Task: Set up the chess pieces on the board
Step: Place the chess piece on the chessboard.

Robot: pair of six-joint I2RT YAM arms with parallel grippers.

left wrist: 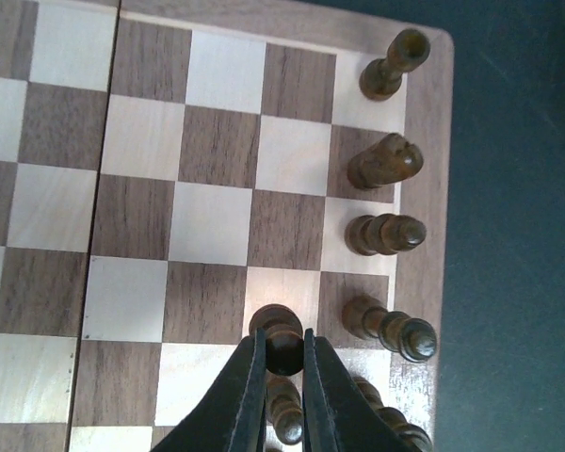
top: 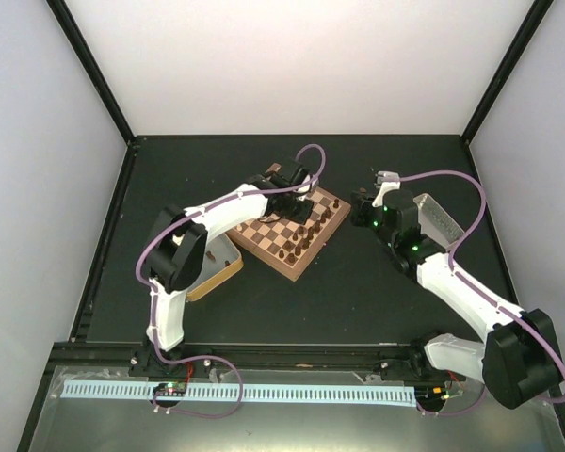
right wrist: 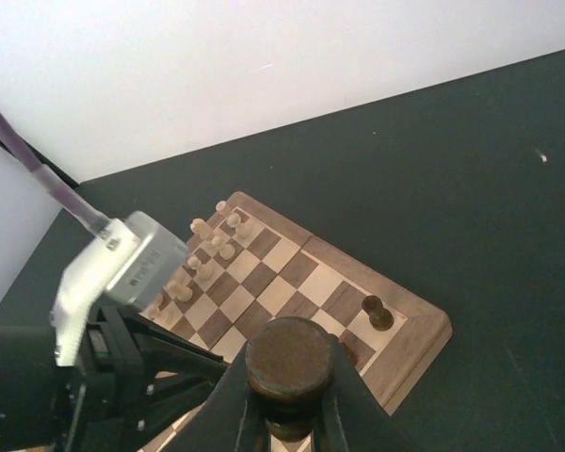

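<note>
Left gripper [left wrist: 282, 350]: pinched tight on a round-headed dark pawn [left wrist: 281, 330].
Right gripper [right wrist: 290, 400]: clamped around a turned dark piece [right wrist: 290, 363], disc base showing.
Board [left wrist: 217, 226]: smooth checkered wood, rounded rim.

The board [left wrist: 217, 226] is checked in light tan and dark brown; the chess pieces [left wrist: 384, 234] are dark brown; other chessmen [right wrist: 201, 226] are pale cream; the table [top: 358, 301] is black; the cable [right wrist: 38, 160] is purple.

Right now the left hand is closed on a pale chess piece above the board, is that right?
No. The left hand is closed on a dark chess piece, not a pale one, above the board. The left wrist view shows it.
</note>
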